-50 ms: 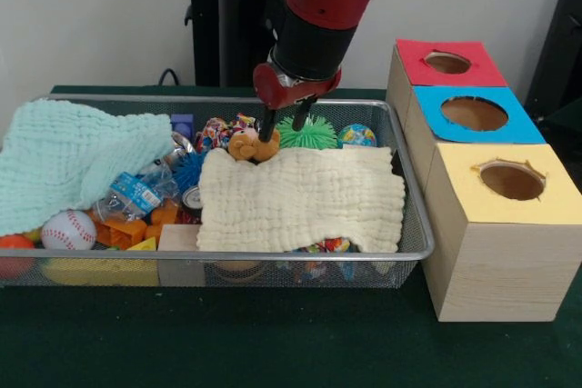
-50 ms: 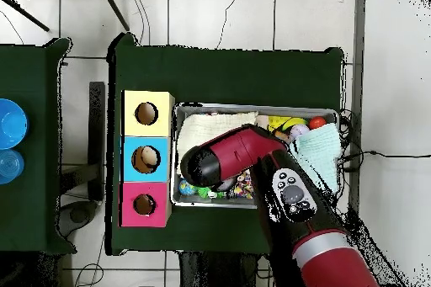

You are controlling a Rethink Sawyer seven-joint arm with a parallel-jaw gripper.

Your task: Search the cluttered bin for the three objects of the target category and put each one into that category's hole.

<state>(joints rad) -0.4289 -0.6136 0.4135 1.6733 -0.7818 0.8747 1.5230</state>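
My gripper (image 1: 283,125) hangs over the back middle of the wire bin (image 1: 414,224), open. Its left finger (image 1: 268,124) touches the top of a small brown plush toy (image 1: 252,145) at the far edge of a cream cloth (image 1: 300,197). The right finger ends in front of a green spiky ball (image 1: 309,135). To the right stand three wooden boxes with holes: red (image 1: 447,63), blue (image 1: 475,114) and yellow (image 1: 512,180). In the overhead view the arm's wrist (image 2: 202,166) hides the gripper, and the boxes (image 2: 146,159) stand left of the bin (image 2: 257,105).
A mint cloth (image 1: 73,161) covers the bin's left part. Around it lie a baseball (image 1: 68,229), orange blocks (image 1: 127,229), a yellow block (image 1: 100,270), a blue spiky ball (image 1: 189,170), a crumpled plastic bottle (image 1: 136,193) and a globe ball (image 1: 357,136). More toys lie under the cream cloth.
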